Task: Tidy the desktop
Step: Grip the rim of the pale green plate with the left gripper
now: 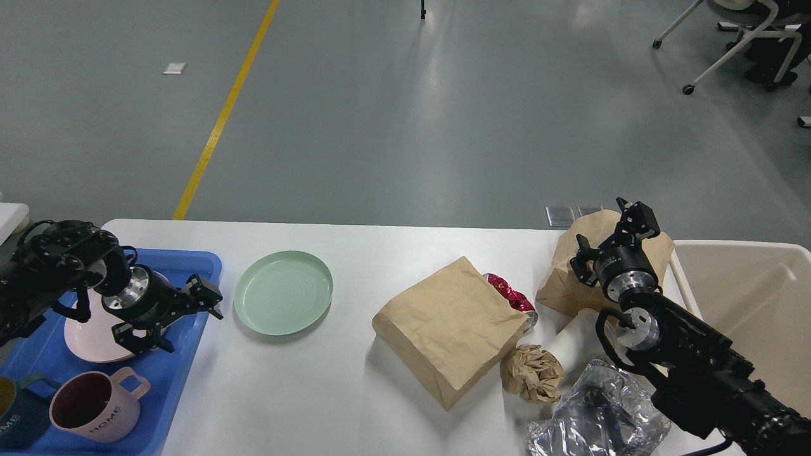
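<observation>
Head view, only cam I've got: my left gripper (pixel 187 320) sits over the right edge of the blue tray (pixel 190 354), fingers spread wide w/ nothing between them, tips aimed almost straight down; one finger (pixel 206 296) is up near the tray rim, the other lower by the pink plate (pixel 89 329). Can't tell if it touches the tray or pink plate. Right gripper (pixel 618 231) is up at the far right, fingers apart, in front of a small brown paper bag (pixel 570 278); contact w/ the bag I can't tell, nothing clearly gripped. The desktop (pixel 304 392) fills the lower half of the frame, long axis running left-right, far edge toward the grey floor. On it, L to R: blue tray w/ pink plate, pink "HOME" mug (pixel 95 405) and a dark mug (pixel 16 421) at the corner; green plate just beside the tray; large brown bag (pixel 447 329) lying flat mid-table, red crushed can (pixel 513 297) touching its right side; crumpled paper ball (pixel 532 372); clear plastic wrap (pixel 595 421) near front edge. Beige bin (pixel 760 297) just beside the right end.
</observation>
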You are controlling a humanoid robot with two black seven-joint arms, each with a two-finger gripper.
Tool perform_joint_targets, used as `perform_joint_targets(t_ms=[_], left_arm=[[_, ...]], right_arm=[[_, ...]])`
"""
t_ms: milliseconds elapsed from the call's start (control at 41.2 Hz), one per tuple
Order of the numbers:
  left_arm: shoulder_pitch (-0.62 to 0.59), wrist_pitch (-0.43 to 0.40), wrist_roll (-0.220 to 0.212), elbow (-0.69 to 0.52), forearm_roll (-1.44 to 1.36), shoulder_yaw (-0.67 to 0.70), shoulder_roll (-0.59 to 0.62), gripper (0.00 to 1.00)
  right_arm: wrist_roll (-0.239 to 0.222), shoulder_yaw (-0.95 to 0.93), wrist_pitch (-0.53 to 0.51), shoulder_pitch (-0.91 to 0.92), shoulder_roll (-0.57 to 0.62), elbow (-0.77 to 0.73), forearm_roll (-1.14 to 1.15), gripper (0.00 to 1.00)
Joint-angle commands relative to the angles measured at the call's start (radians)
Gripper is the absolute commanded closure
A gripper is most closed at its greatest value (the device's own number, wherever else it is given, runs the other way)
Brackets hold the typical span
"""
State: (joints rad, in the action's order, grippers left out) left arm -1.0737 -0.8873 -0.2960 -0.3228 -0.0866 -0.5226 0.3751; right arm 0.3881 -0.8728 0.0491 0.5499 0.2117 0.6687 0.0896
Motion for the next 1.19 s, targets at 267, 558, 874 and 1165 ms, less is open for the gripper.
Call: perform_joint_targets(t_ms=[267,558,874,1165], left_arm=[[-0.057,0.040,-0.035,0.039,-0.002,-0.002,-0.119,0.03],[-0.051,0.182,-0.106,0.039,-0.004,0.001,-0.157,0.03],[-0.043,0.186,-0.100,0.034,0.001,0.067,-0.162,0.03],[-0.032,0.264,-0.098,0.034,-0.001,0.059,-0.205,0.03]], right_arm=[[0.000,0.000,0.000,-0.001,0.000,0.002,-0.001,0.00],[0.000,0.000,0.000,-0.001,0.000,0.002,0.001,0.00],[0.000,0.000,0.000,-0.001,0.000,0.000,-0.001,0.00],[0.000,0.000,0.000,-0.001,0.000,0.000,-0.001,0.00]])
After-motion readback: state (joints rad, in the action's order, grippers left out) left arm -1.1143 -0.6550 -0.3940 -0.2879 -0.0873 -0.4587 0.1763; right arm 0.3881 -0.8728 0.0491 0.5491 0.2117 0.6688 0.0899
